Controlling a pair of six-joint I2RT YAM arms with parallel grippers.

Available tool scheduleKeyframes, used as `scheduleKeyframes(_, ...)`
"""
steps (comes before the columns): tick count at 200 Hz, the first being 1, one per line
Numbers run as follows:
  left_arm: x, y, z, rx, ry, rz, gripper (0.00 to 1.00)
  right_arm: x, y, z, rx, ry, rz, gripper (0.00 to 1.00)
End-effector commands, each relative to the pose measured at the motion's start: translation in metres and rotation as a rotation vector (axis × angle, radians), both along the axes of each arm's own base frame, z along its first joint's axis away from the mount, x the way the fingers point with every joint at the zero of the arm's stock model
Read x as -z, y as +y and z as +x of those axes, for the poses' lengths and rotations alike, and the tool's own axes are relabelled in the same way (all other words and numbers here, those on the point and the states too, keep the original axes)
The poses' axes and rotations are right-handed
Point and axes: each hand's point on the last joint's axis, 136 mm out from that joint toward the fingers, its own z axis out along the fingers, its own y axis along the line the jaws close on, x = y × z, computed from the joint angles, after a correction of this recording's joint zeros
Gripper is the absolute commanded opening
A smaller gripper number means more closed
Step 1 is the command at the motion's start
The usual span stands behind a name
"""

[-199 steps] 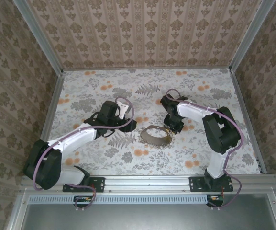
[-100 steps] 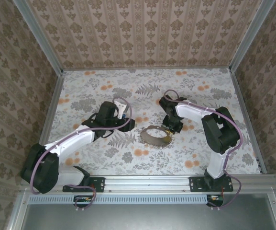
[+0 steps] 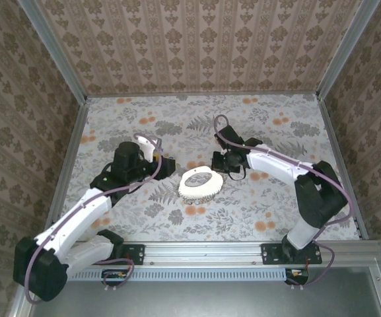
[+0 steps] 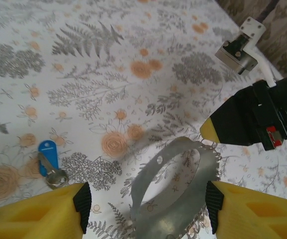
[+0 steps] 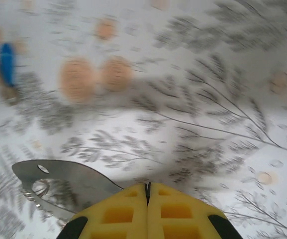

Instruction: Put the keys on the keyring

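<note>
From above, the keyring [image 3: 199, 185] is seen tilted near the middle of the floral table [image 3: 276, 205], with the right gripper [image 3: 216, 165] at its far edge and the left gripper [image 3: 166, 165] just beside it. In the left wrist view, the left gripper [image 4: 145, 209] is held wide open with nothing gripped, and the key [image 4: 47, 152] is laid flat, apart from the loop. In the right wrist view, the right gripper [image 5: 147, 191] is clamped fully together on the keyring's band.
</note>
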Motion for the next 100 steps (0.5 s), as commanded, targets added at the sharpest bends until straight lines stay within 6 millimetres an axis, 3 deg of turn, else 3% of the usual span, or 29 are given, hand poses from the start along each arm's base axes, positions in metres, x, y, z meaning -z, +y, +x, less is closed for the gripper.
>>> scheduleKeyframes(1, -0.02, 0.004, -0.008, 0.039, -0.072, -0.006, 0.69, -0.037, 0.026, 0.009, -0.194, -0.206, 0.096, 0.0)
scheduleKeyframes(41, -0.027, -0.005, -0.027, 0.176, -0.19, -0.029, 0.79, -0.071, 0.048, -0.001, -0.385, -0.364, 0.203, 0.0)
scheduleKeyframes(69, -0.003, -0.008, -0.032, 0.225, -0.198, -0.005, 0.8, -0.088, 0.055, -0.011, -0.461, -0.455, 0.273, 0.0)
scheduleKeyframes(100, 0.02, -0.037, -0.049, 0.364, -0.279, -0.052, 0.8, -0.091, 0.066, -0.022, -0.516, -0.491, 0.342, 0.0)
